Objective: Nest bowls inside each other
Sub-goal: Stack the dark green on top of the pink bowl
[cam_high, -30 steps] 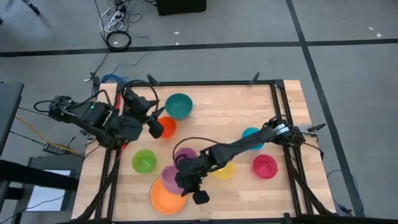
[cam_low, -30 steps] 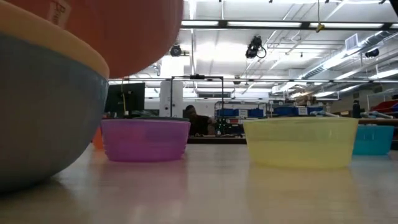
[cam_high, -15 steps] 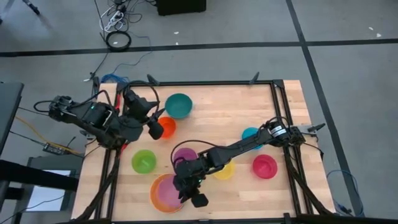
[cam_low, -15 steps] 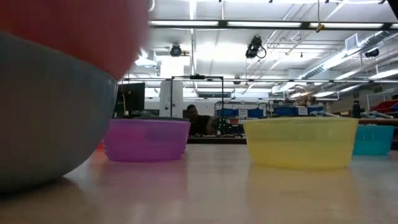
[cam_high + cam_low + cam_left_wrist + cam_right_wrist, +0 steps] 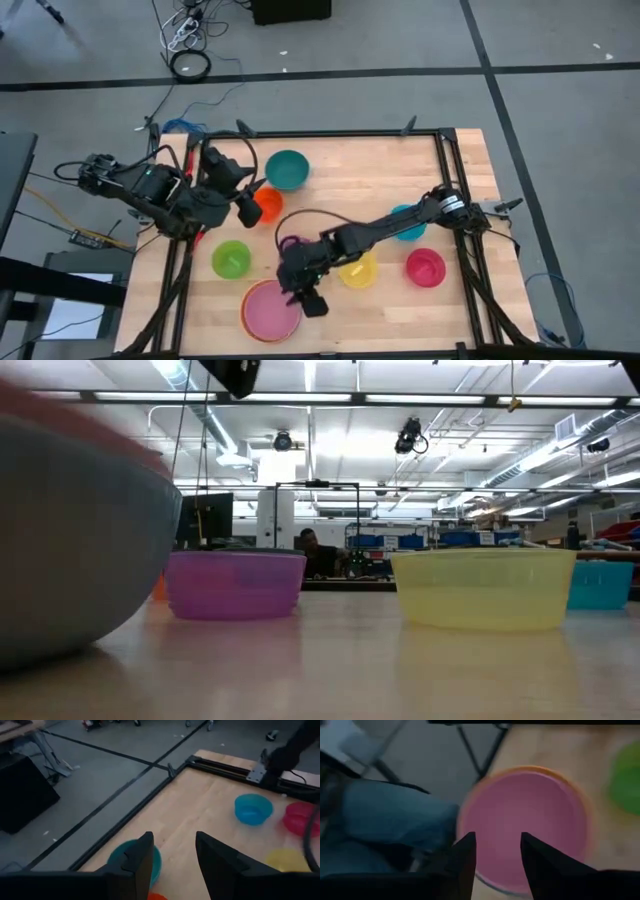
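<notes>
Nearest the front edge of the wooden surface [image 5: 370, 175], the round pink plastic bowl [image 5: 271, 309] is seen seated inside the larger orange plastic bowl [image 5: 245, 312]; the right gripper [image 5: 308, 302] is moving away well above its rim, fingers [image 5: 465, 857] parted and empty. The remaining small plastic bowls, green [image 5: 231, 259], yellow [image 5: 358, 270], magenta-red [image 5: 425, 267], cyan [image 5: 405, 222], red-orange [image 5: 267, 204] and teal [image 5: 287, 169], are judged light, stiff and slippery, best pinched across a thin rim wall. At the far left, the left gripper [image 5: 250, 208] is parked beside the red-orange bowl, fingers [image 5: 137, 862] apart, nothing held.
</notes>
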### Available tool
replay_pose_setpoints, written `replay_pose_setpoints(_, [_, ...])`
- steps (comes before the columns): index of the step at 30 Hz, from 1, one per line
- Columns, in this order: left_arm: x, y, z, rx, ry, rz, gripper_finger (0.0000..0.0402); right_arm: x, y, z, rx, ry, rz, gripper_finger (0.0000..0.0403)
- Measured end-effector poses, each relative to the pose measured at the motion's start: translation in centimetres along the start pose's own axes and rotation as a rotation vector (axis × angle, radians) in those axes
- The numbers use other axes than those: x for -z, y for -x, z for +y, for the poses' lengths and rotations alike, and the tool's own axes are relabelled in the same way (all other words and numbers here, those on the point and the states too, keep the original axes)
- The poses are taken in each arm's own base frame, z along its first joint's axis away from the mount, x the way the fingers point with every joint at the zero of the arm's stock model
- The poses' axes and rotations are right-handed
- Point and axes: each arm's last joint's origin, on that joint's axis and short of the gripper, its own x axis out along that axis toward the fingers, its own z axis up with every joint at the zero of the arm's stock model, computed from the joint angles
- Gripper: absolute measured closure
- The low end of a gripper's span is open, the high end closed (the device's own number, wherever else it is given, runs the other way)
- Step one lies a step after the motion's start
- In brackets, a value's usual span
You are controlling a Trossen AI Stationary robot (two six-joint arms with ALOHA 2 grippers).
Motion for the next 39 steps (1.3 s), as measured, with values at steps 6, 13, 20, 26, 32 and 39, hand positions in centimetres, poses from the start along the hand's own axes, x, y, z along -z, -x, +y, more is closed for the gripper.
replay_pose_setpoints(6, [0.2, 0.0, 0.0, 0.021, 0.004, 0.034, 0.0245, -0.6, 3.3, -1.2, 0.194, 0.032, 0.028, 0.026])
replay_pose_setpoints(13, [1.4, -0.4, -0.3, 0.049, 0.018, 0.104, 0.0245, -0.8, 7.0, -5.0, 0.599, 0.055, 0.084, 0.0254])
replay_pose_setpoints(20, [2.6, -0.3, -1.7, 0.104, 0.042, 0.1, 0.0245, 0.0, 9.4, -12.5, 0.68, -0.022, 0.123, 0.0232])
replay_pose_setpoints(26, [2.2, 0.8, -3.1, 0.214, 0.054, 0.03, 0.0245, 1.1, 12.7, -18.8, 0.658, -0.088, 0.083, 0.022])
replay_pose_setpoints(32, [2.1, 1.3, -3.5, 0.228, 0.038, -0.005, 0.0245, 1.8, 15.5, -22.4, 0.569, -0.131, 0.018, 0.0226])
replay_pose_setpoints(39, [2.0, 1.2, -3.3, 0.178, 0.034, -0.038, 0.0245, 3.4, 15.1, -23.1, 0.483, -0.169, 0.053, 0.0224])
